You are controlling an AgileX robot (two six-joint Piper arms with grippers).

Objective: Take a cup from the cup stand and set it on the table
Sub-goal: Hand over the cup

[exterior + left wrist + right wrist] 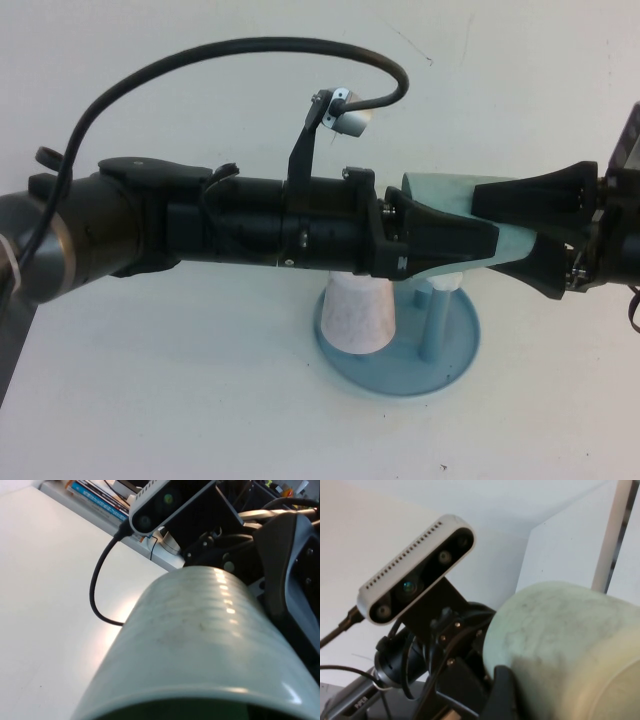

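Observation:
The pale mint-green cup (440, 188) lies on its side in the air above the cup stand (455, 350), held by my left gripper. My left gripper (470, 240) reaches in from the left and is shut on the cup's rim end; the cup fills the left wrist view (200, 645). My right gripper (500, 228) comes from the right, its fingers above and below the cup's other end, open. The cup also shows in the right wrist view (570, 645). The white table (150, 400) lies below.
A pinkish-white cup (358, 312) hangs upside down on the stand's left peg. A bare blue peg (433, 325) stands beside it. A black cable (250, 45) arcs over the left arm. Books (95, 497) lie past the table's edge.

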